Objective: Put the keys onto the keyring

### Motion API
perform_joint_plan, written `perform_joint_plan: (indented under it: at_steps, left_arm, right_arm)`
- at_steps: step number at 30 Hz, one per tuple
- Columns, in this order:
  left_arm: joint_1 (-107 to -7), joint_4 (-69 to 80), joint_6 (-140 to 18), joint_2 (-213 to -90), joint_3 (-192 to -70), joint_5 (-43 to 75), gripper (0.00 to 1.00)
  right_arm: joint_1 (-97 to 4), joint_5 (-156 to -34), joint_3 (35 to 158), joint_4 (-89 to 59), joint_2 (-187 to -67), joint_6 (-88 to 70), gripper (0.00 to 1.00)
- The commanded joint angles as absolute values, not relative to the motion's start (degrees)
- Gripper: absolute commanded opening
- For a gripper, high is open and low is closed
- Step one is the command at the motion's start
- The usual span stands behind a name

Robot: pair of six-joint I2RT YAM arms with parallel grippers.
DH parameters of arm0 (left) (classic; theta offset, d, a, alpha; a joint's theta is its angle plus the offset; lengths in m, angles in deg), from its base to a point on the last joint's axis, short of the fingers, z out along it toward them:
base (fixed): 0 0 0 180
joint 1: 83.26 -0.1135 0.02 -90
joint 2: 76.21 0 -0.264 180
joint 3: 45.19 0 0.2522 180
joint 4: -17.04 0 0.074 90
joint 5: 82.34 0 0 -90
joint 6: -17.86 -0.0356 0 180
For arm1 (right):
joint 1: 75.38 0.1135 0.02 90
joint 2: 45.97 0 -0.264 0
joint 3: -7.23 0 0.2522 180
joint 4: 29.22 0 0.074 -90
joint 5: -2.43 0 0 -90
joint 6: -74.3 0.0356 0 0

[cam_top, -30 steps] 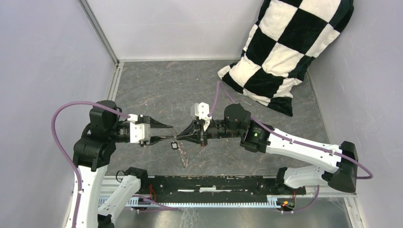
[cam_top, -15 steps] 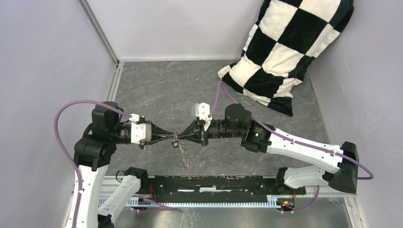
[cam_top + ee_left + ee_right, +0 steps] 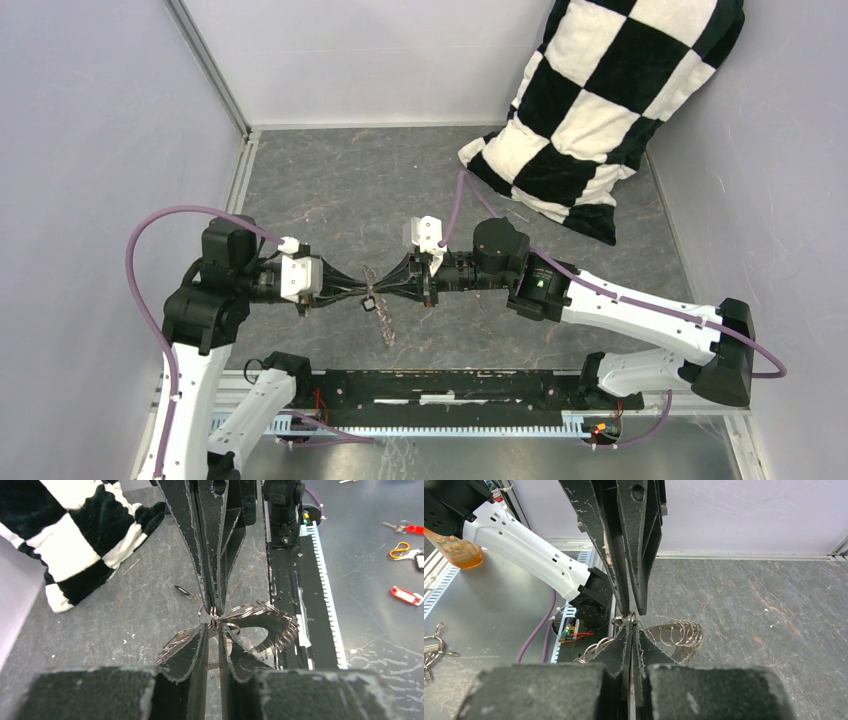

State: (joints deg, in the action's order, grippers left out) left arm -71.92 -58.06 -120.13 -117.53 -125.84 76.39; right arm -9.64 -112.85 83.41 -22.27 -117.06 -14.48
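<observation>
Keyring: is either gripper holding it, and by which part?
Both. The left gripper and right gripper, tip to tip, pinch the keyring at one spot on its upper edge; the rest hangs below them.

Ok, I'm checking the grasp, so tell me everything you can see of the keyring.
The keyring is a bunch of silvery metal loops. The left end effector and the right end effector both grip it at one spot, tips meeting above the table; the rest droops below them.
</observation>
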Motion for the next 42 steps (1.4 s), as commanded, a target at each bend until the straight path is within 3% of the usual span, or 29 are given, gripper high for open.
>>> perform_joint_plan:
  at_steps: [1,14,18,20,25,30,35,42]
  left_arm:
    - [-72.10,-56.93,-116.01,-117.83,-125.03,78.64,0.19]
    - [-72.10,-55.32,-114.78,-117.64,-123.64,80.11,0.13]
    - [-72.10,-54.66,-114.42,-117.48,-123.72,80.03,0.02]
    - [-72.10,-54.51,-114.69,-117.09,-123.64,78.62,0.02]
    - [-72.10,-56.57,-120.02,-115.89,-123.65,75.57,0.02]
    - [-72.10,-59.44,-123.99,-117.13,-124.70,74.98,0.02]
    - [-72.01,-60.88,-127.36,-117.83,-125.48,74.21,0.02]
    - [-72.01,-63.76,-131.25,-118.79,-127.09,73.83,0.02]
  right_arm:
    - [-9.65,-113.50,86.22,-26.97,-116.63,-14.46,0.01]
    - [-9.02,-114.20,87.02,-27.88,-118.26,-13.99,0.01]
    - [-8.89,-114.32,87.00,-27.60,-118.08,-13.95,0.01]
    - [-8.92,-113.59,87.11,-26.35,-117.67,-14.29,0.02]
    - [-9.04,-109.33,92.25,-13.00,-116.96,-20.39,0.30]
    - [-9.03,-110.23,105.67,5.83,-122.13,-27.38,0.42]
    - [-8.78,-112.36,116.45,18.71,-128.66,-32.21,0.40]
    - [-8.02,-113.67,124.18,25.49,-133.76,-35.24,0.32]
